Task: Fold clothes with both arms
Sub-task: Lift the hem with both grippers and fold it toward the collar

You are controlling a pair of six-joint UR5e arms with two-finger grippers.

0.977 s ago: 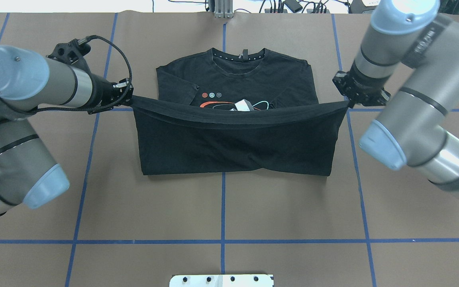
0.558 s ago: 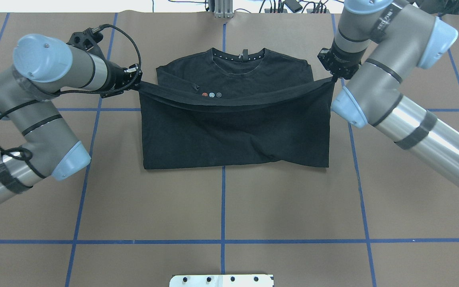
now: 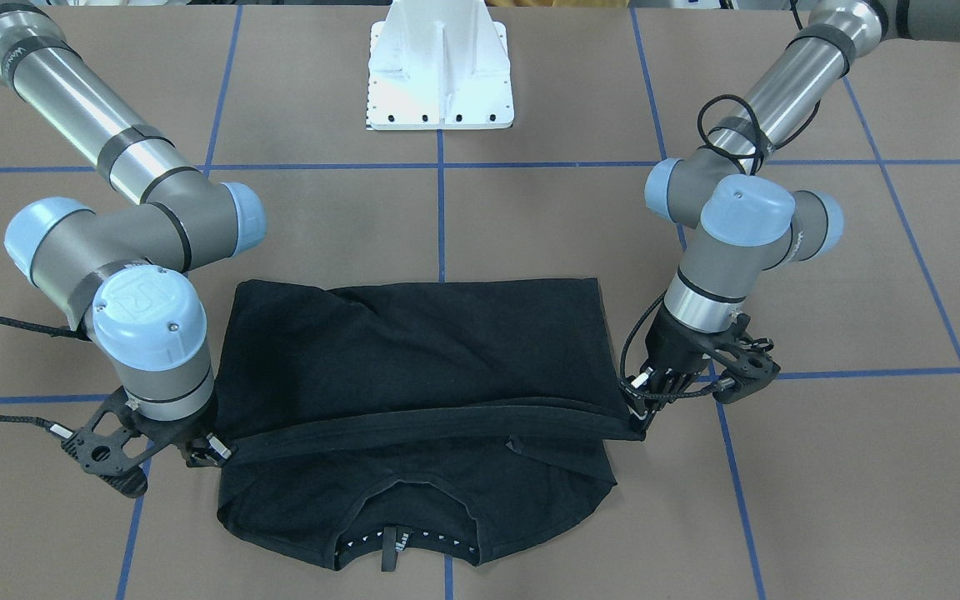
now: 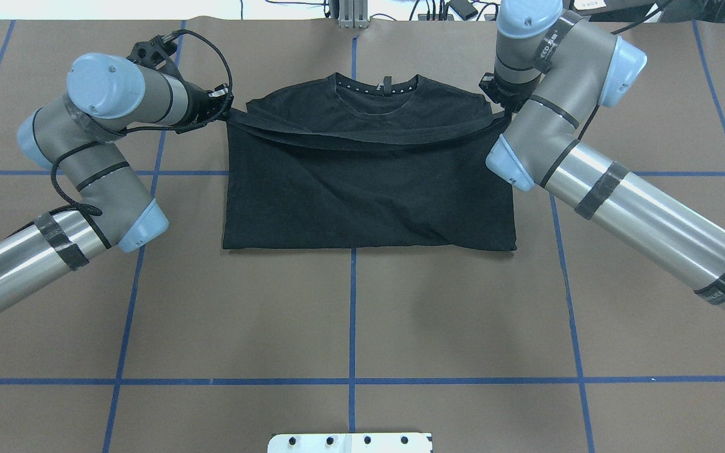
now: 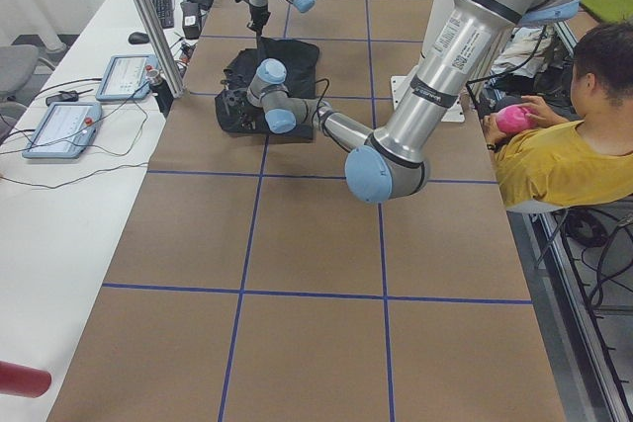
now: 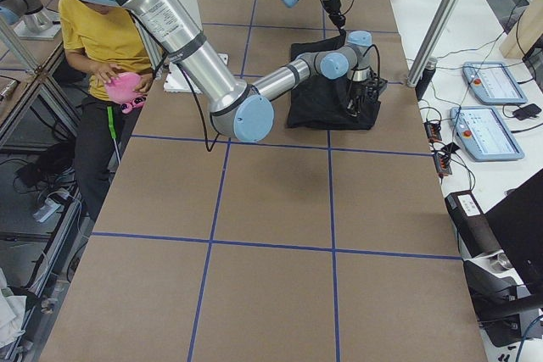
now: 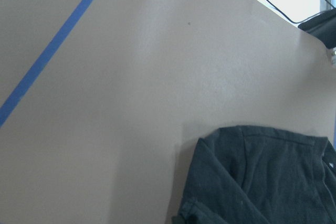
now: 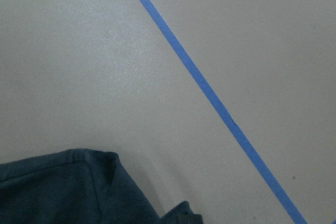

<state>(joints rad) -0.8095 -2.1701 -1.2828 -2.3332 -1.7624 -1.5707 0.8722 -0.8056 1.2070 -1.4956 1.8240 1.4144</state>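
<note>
- Two corners of the hem are being pinched right now. The left gripper (image 3: 637,407) is clamping one end and the right gripper (image 3: 215,450) the other, each closed tight on the black T-shirt (image 4: 369,189).
- The T-shirt is lying on the table (image 4: 350,314) between the two grippers. Its lower half is doubled over toward the collar (image 4: 378,88), and the held hem is hanging just above the chest, short of the collar.
- You are risking a crooked fold if one side lets go first, since that end would be dropping ahead of the other.
- The hem is sagging in the middle, so it may be touching down there first and bunching.
- Pulling the corners farther apart could be dragging the bottom layer across the table and skewing the fold line.
- The right gripper is plainly visible from above, so you are not judging its hold from the front view alone.
</note>
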